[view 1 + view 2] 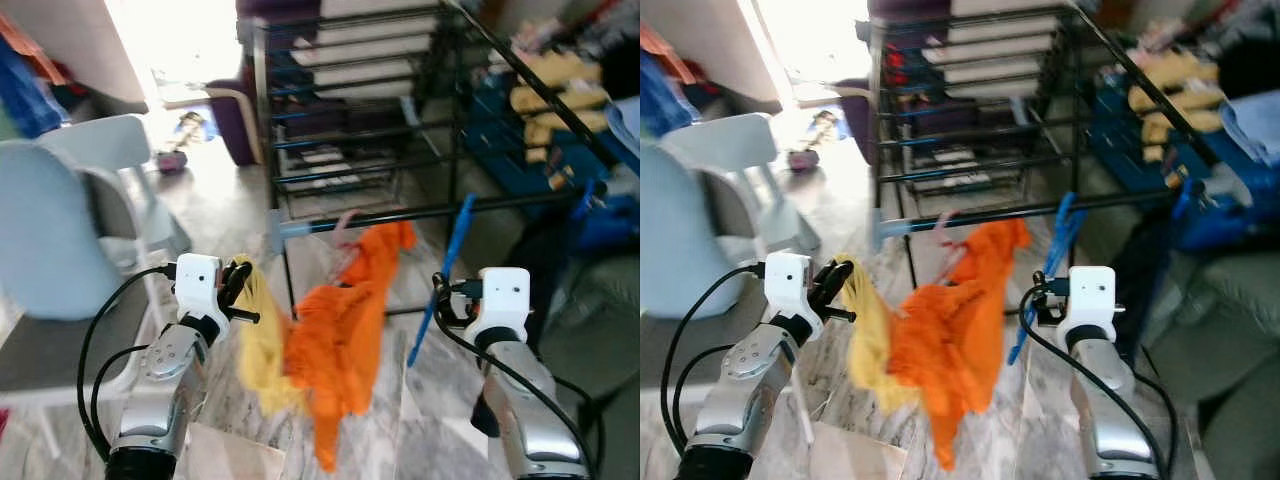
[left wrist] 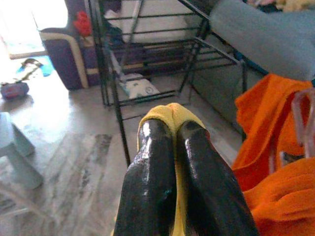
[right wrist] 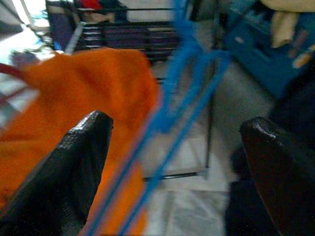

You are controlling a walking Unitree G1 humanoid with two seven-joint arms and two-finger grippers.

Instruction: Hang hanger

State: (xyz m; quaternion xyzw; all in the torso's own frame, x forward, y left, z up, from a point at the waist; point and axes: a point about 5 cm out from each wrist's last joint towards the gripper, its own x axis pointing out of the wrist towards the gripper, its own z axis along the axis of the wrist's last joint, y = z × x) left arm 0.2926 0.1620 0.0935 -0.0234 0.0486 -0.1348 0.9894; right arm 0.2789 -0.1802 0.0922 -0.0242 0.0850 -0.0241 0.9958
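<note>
A blue hanger [image 1: 445, 275] slants down from the black rail [image 1: 500, 205] of the drying rack. In the right wrist view the blue hanger [image 3: 177, 98] is blurred and lies between the fingers of my right gripper [image 3: 179, 128], which is open. Whether it touches them I cannot tell. An orange garment [image 1: 345, 330] hangs on a pink hanger [image 1: 345, 222] from the same rail. Left of it, my left gripper [image 1: 238, 285] is shut on a yellow cloth [image 1: 262, 345]. In the left wrist view its fingertips [image 2: 152, 130] pinch the yellow cloth [image 2: 170, 112].
The black drying rack [image 1: 350, 100] stands straight ahead on the marble floor. A light blue chair [image 1: 60, 230] is close at the left. Blue crates with yellow items [image 1: 560, 100] and dark fabric [image 1: 560, 250] crowd the right side. A purple seat [image 1: 240, 130] sits behind.
</note>
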